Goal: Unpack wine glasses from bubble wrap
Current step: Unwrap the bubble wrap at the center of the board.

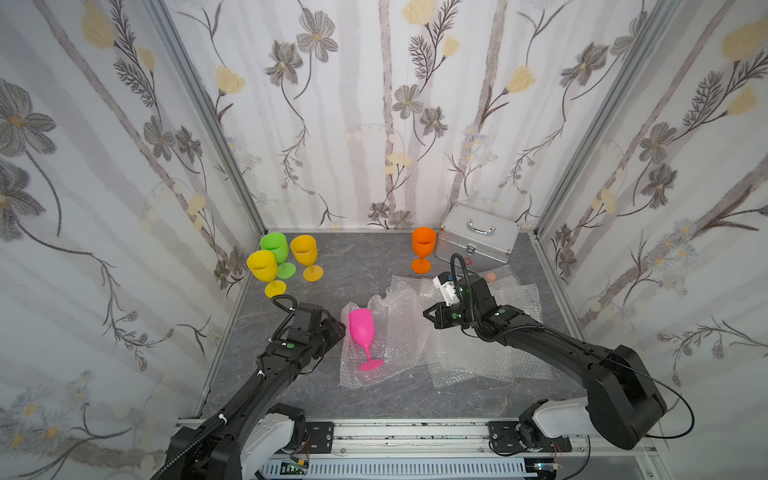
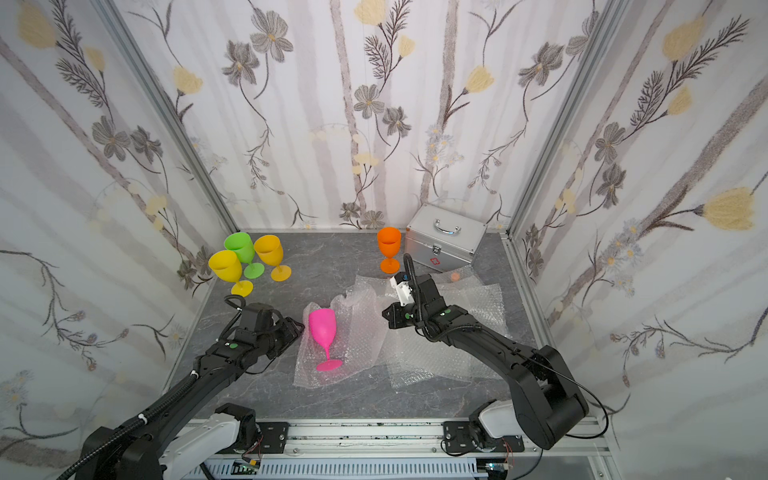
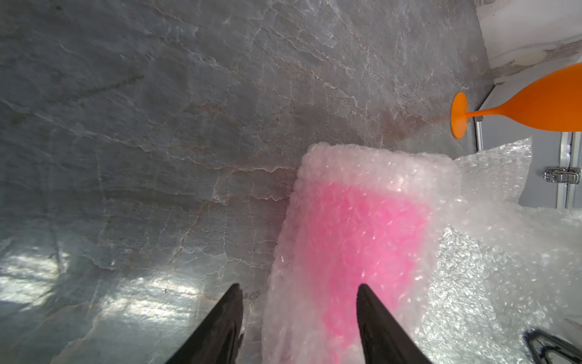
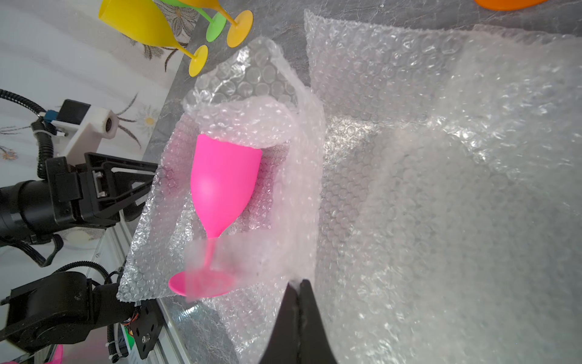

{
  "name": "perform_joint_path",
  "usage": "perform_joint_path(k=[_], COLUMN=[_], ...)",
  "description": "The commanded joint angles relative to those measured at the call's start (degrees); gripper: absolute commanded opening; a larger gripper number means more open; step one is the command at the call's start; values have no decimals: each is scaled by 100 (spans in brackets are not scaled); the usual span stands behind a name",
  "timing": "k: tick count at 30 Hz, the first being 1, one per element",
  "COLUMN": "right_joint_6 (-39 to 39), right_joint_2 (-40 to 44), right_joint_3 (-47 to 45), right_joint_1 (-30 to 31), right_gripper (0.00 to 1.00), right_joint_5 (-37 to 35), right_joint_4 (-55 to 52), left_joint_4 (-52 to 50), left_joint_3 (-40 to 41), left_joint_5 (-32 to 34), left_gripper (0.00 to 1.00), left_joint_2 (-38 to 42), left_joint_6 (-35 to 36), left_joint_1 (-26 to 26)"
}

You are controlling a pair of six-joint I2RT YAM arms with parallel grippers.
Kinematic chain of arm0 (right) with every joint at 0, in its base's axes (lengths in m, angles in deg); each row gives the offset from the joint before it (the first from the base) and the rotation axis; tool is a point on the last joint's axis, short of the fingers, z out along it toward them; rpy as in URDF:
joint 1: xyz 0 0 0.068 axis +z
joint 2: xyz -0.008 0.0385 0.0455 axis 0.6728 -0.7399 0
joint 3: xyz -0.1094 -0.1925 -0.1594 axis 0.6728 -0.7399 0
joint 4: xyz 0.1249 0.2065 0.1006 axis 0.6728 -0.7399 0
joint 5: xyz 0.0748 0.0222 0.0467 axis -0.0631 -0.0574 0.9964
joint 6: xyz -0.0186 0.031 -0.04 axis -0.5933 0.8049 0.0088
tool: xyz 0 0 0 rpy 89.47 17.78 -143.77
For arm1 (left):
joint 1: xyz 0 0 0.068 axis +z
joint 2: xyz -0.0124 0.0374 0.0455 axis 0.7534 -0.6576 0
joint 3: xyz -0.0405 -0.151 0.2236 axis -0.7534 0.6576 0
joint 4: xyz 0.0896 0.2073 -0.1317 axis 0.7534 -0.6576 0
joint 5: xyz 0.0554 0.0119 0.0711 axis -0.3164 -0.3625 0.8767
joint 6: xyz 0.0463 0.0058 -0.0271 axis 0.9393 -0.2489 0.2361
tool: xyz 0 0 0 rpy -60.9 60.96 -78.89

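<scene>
Now | left gripper (image 3: 299, 285) jaws apart, astride bubble wrap (image 1: 401, 332) edge | right gripper (image 4: 297, 282) pinched shut on bubble wrap | pink wine glass (image 1: 360, 328) lying mid-frame

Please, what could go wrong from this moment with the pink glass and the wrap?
1. The right hand seems shut on the bubble wrap that the pink glass lies on; a pull could roll the glass away.
2. The open left hand straddles the wrap's edge; closing might catch only wrap, not the glass.
3. The yellow glass stands close behind the left arm; a swing back may topple it.
</scene>
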Motion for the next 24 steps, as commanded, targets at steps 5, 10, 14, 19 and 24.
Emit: perform_joint_path(k=[5, 10, 14, 19, 24], right_joint_6=[38, 21, 25, 7, -2], right_joint_2=[16, 55, 55, 175, 338], right_joint_3=[11, -16, 17, 61, 50], right_joint_1=[-1, 1, 4, 6, 3], right_gripper=[0, 0, 0, 0, 0], right_joint_5=[59, 24, 52, 3, -87], right_joint_4=[203, 168, 186, 129, 98], left_joint_4=[-162, -20, 57, -350, -505], left_joint_3=[-455, -652, -776, -857, -839], left_joint_5=[-57, -103, -317, 93, 471], left_gripper=[67, 76, 77, 70, 44], left_joint_2=[-278, -207, -607, -1051, -1076], left_joint_6=[428, 461, 522, 849, 922], left_joint_1=[5, 6, -22, -116, -116])
